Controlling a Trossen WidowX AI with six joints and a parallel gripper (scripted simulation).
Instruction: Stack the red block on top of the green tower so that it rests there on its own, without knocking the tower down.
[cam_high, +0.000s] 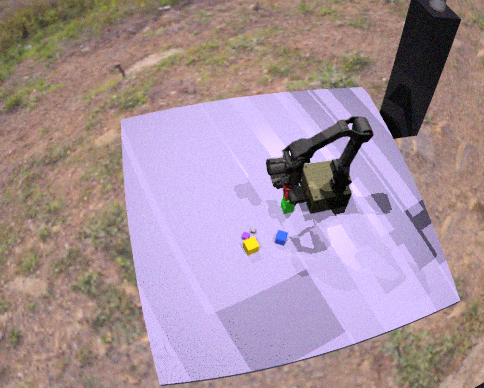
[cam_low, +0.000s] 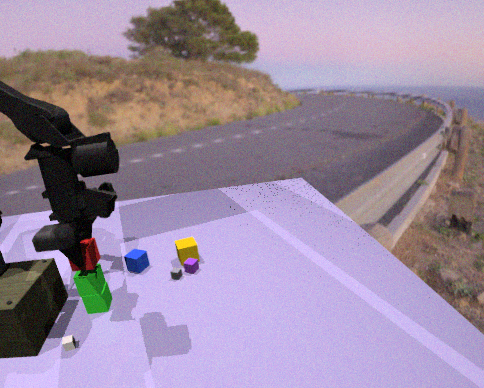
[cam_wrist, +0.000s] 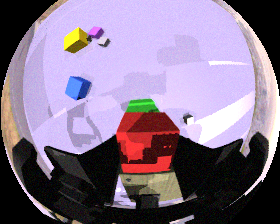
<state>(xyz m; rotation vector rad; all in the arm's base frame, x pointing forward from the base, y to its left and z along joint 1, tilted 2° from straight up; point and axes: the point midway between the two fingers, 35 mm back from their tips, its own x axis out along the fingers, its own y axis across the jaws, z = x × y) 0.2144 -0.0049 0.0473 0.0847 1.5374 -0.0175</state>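
My gripper (cam_high: 287, 193) (cam_low: 87, 258) (cam_wrist: 145, 134) points down and is shut on the red block (cam_high: 286, 189) (cam_low: 90, 254) (cam_wrist: 148, 142). The block is directly above the green tower (cam_high: 287, 206) (cam_low: 95, 299) (cam_wrist: 142, 105), with its underside at or very near the tower's top. Whether they touch is hard to tell from the pictures. In the exterior view the tower's upper part looks skewed to the left of its lower part, with a seam between them. In the wrist view the red block hides most of the tower.
The arm's box-shaped base (cam_high: 320, 179) (cam_low: 25, 305) stands close beside the tower. A blue block (cam_high: 281, 237) (cam_low: 137, 261) (cam_wrist: 78, 88), a yellow block (cam_high: 251, 245) (cam_low: 187, 250) (cam_wrist: 76, 41), small purple (cam_low: 191, 265) and grey cubes (cam_low: 176, 274) lie farther off. A small white cube (cam_low: 68, 343) (cam_wrist: 189, 120) lies near the base.
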